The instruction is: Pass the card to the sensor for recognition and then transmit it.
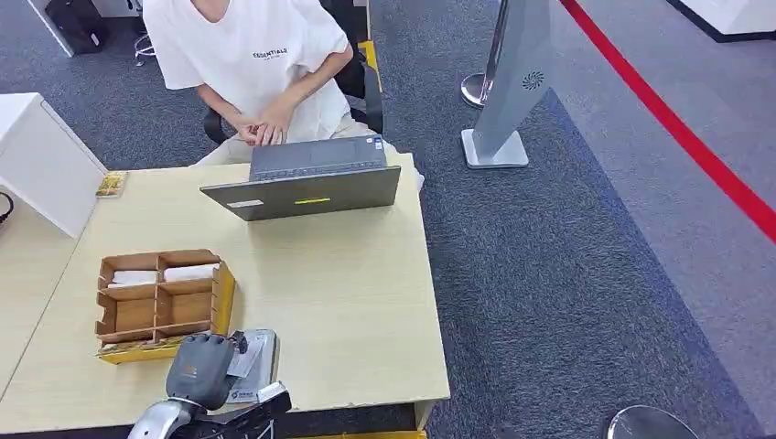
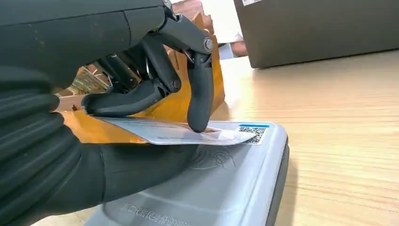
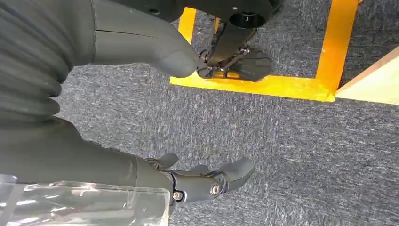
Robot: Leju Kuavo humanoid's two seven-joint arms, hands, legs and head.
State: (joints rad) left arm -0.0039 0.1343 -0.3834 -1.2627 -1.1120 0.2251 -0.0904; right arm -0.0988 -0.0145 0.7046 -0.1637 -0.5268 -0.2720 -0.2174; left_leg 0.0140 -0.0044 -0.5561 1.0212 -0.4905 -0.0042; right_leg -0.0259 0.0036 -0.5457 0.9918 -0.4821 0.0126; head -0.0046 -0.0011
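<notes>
The left hand (image 2: 141, 89) is pinching a thin white card (image 2: 179, 132) flat over the grey plastic sensor pad (image 2: 235, 188) at the light wooden table (image 1: 348, 302) edge, its thumb hiding the card's underside. The right hand (image 3: 188, 183) is hanging above grey carpet (image 3: 306, 141), fingers apart, holding nothing.

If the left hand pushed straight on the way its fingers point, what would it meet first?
Probably the cardboard organizer. The left hand holds the card over the grey sensor, fingers aimed toward the box's yellow wall just beyond; depth is uncertain.
</notes>
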